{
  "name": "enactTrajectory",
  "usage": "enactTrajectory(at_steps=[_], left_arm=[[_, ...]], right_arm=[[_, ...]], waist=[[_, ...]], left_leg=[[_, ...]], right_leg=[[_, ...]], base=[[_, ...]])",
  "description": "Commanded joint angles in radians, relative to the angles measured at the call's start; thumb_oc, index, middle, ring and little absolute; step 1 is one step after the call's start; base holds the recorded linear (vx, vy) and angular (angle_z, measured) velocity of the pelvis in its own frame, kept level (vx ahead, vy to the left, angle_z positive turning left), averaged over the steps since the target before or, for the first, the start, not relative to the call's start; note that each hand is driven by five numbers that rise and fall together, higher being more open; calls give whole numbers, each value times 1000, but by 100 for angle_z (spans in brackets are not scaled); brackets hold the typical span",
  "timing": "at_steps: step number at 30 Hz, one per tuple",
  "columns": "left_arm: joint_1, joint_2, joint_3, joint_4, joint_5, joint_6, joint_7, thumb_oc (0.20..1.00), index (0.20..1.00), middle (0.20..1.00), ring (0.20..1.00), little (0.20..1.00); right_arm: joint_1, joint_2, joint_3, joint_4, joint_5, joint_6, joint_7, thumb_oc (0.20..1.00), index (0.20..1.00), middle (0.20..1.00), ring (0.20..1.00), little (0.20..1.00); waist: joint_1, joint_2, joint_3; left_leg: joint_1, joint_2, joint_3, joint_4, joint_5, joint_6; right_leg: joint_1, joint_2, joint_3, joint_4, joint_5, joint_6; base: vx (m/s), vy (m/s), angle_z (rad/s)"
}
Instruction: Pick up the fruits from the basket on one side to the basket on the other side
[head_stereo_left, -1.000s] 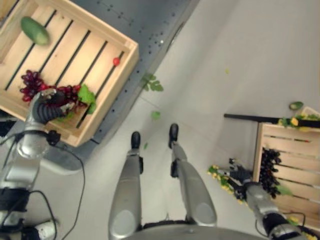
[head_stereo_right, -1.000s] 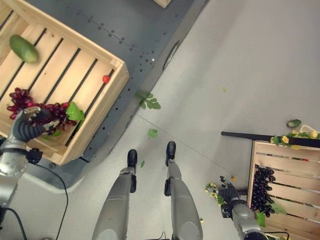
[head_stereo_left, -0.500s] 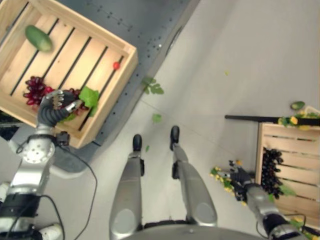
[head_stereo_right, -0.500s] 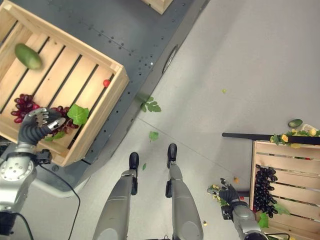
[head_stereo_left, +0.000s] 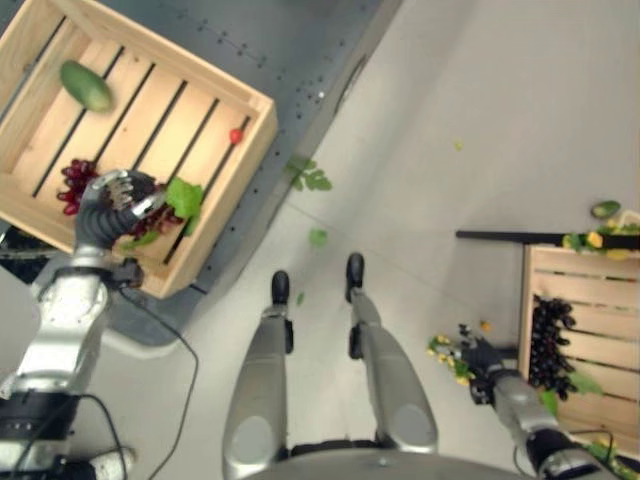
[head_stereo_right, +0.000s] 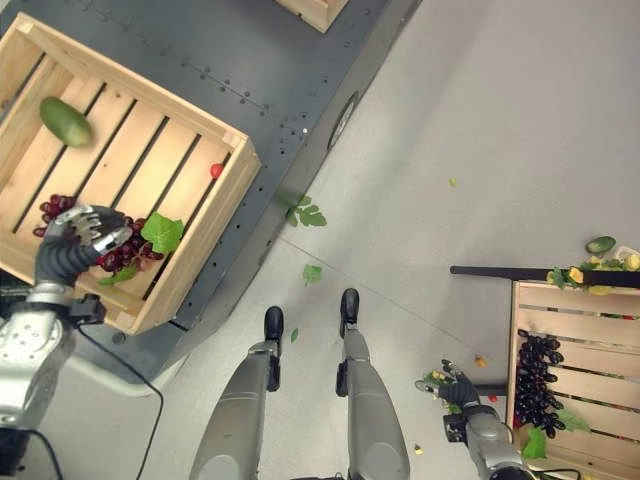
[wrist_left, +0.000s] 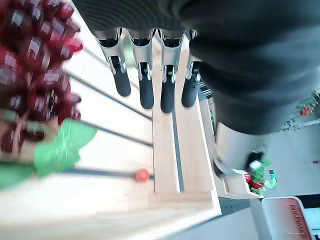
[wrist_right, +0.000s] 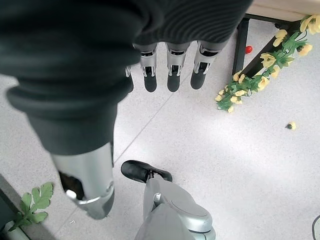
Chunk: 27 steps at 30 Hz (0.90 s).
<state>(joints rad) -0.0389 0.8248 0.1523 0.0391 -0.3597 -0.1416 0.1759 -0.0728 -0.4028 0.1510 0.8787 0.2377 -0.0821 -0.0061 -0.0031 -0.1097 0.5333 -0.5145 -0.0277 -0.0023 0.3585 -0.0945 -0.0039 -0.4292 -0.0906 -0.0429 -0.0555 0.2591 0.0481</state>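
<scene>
Hovering over the slatted pale wooden crate (head_stereo_right: 215, 222) on the dark grey platform (head_stereo_right: 250, 60), the left hand (head_stereo_right: 82, 232) has its fingers (wrist_left: 142, 85) extended and relaxed, grasping nothing. A bunch of dark red grapes (wrist_left: 32, 75) with a green leaf (head_stereo_right: 160, 233) lies on the crate floor just beside and below those fingertips; contact between fingers and grapes cannot be confirmed. Past the fingertips, near the crate's far corner, sits a small red round fruit (head_stereo_right: 215, 171). A green oval fruit (head_stereo_right: 65, 121) rests well apart from the hand, towards the opposite wall of the same crate.

The right hand (head_stereo_right: 455, 386) hangs low above the light grey floor (head_stereo_right: 470, 120), fingers (wrist_right: 172, 75) straight and released, holding nothing. Beyond its fingertips lies a spray of small yellow artificial flowers with green leaves (wrist_right: 255, 80), next to a black frame leg (wrist_right: 241, 42) and a small red berry (wrist_right: 248, 49). A second pale wooden crate (head_stereo_right: 580, 410) stands just beside this hand and contains a bunch of dark purple grapes (head_stereo_right: 535, 385). Loose green leaves (head_stereo_right: 305, 215) lie on the floor between the two crates.
</scene>
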Motion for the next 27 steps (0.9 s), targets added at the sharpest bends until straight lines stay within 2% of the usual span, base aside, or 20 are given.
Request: enactTrajectory(at_steps=[1,3,5,7,8,10,12,15,21,27], left_arm=[[-17,12,77,33,121,-2,36,1000,1000,1000,1000,1000],[-18,14,79,46,127,1,34,1000,1000,1000,1000,1000],[-13,39,88,59,215,26,40,1000,1000,1000,1000,1000],[-8,44,92,59,244,34,40,1000,1000,1000,1000,1000],[-2,67,94,53,321,56,35,1000,1000,1000,1000,1000],[1,78,99,53,359,65,36,1000,1000,1000,1000,1000],[-9,109,91,49,465,90,61,1000,1000,1000,1000,1000],[-16,125,86,47,520,102,78,1000,1000,1000,1000,1000],[-40,212,56,58,714,134,84,1000,1000,1000,1000,1000],[-109,257,-38,168,797,145,96,1000,1000,1000,1000,1000]], right_arm=[[21,-38,-5,32,-3,1,-9,1000,1000,1000,1000,1000],[23,-38,-9,34,-2,2,-10,1000,1000,1000,1000,1000],[27,-38,-10,27,-6,2,-12,1000,1000,1000,1000,1000],[27,-38,-12,27,-6,3,-14,1000,1000,1000,1000,1000],[28,-40,-15,24,-7,3,-16,1000,1000,1000,1000,1000],[28,-41,-17,21,-9,3,-18,1000,1000,1000,1000,1000],[27,-40,-13,11,-9,1,-22,1000,1000,1000,1000,1000],[29,-40,-11,1,-9,-2,-24,1000,1000,1000,1000,1000],[32,-50,-9,-10,-14,-6,-31,1000,1000,1000,1000,1000],[30,-55,-2,-2,-14,-9,-33,1000,1000,1000,1000,1000]], waist=[[9,51,-14],[10,52,-14],[11,56,-15],[11,57,-16],[12,60,-16],[12,60,-19],[12,62,-22],[12,62,-23],[7,62,-24],[-1,62,-27]], left_leg=[[106,-55,-45,-322,156,21],[106,-54,-45,-320,156,21],[107,-54,-41,-318,154,21],[106,-54,-40,-318,153,21],[111,-53,-40,-317,145,21],[107,-54,-38,-318,151,21],[107,-54,-37,-320,149,22],[106,-53,-36,-320,148,22],[108,-52,-33,-322,146,22],[112,-49,-30,-321,145,21]], right_leg=[[47,4,-2,81,-153,67],[48,4,-2,80,-154,67],[49,4,0,81,-155,67],[48,4,1,81,-155,67],[52,6,3,83,-162,67],[47,4,4,81,-157,67],[46,5,3,81,-159,68],[45,5,3,81,-159,68],[41,8,4,80,-160,68],[42,8,9,83,-163,68]], base=[[0,0,0],[0,0,0],[0,0,0],[0,0,0],[0,0,0],[0,0,0],[0,0,0],[0,0,0],[0,0,0],[0,0,0]])
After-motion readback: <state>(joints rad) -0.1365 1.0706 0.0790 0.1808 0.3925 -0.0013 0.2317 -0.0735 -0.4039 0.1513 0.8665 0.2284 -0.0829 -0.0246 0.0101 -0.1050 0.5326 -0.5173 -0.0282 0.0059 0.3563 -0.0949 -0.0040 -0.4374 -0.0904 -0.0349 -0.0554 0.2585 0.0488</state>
